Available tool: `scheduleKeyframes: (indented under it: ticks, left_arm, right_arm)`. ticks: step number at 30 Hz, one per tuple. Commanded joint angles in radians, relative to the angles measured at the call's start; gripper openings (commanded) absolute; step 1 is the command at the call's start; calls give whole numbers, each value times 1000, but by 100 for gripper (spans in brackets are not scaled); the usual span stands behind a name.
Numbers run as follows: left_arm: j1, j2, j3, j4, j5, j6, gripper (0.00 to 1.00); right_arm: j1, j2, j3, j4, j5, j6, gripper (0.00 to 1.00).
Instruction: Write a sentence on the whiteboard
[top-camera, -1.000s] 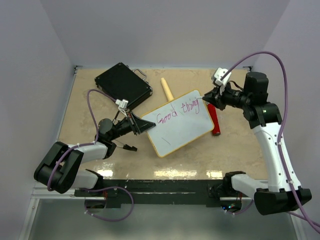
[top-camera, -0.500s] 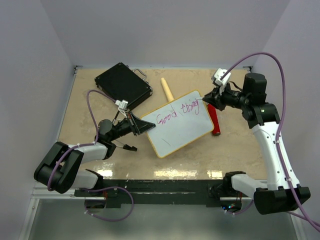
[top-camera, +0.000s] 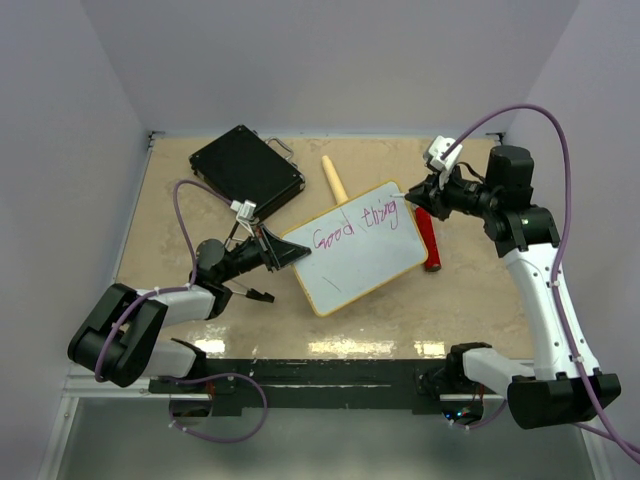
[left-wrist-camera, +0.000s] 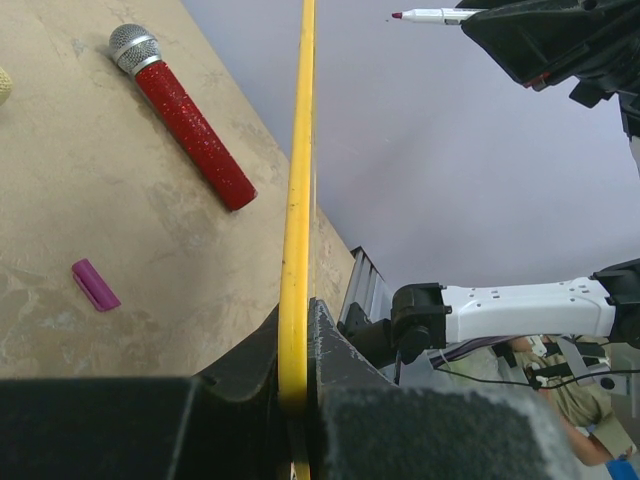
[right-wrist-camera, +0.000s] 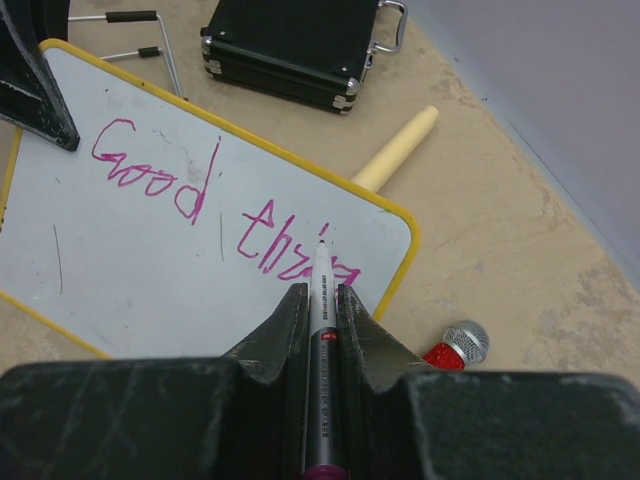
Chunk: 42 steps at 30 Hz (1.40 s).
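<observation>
Bright, even light is thrown from overhead; soft shadows are cast and glare is seen on the worktop (top-camera: 345, 347).

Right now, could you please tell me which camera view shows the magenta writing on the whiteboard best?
The right wrist view: the writing is large and legible. The top external view shows it small; the left wrist view shows the whiteboard only edge-on, its face hidden.
</observation>
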<state>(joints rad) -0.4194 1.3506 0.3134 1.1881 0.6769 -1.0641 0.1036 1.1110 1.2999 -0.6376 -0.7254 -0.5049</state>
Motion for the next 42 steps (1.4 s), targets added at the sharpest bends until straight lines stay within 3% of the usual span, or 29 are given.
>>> scheduleKeyframes:
  ticks: [1,17,21,28,42]
  left_arm:
    - [1,-28,6,160,-5,-23,0]
    - [1,-30,4,163,-2,-27,0]
    - [2,-27,3,163,-5,-25,0]
    - [2,-30,6,160,-5,-27,0]
    - [2,-33,12,150,-5,-22,0]
  right_arm:
    - [-7,-27,-11,35,-11,16,0]
    - [-7,-25,-16,41,-6,22,0]
    - [-22,-23,-11,68,87,57,0]
    - [-28,-4,-25,107,113,91,0]
    - [-27,53,-48,36,119,17,0]
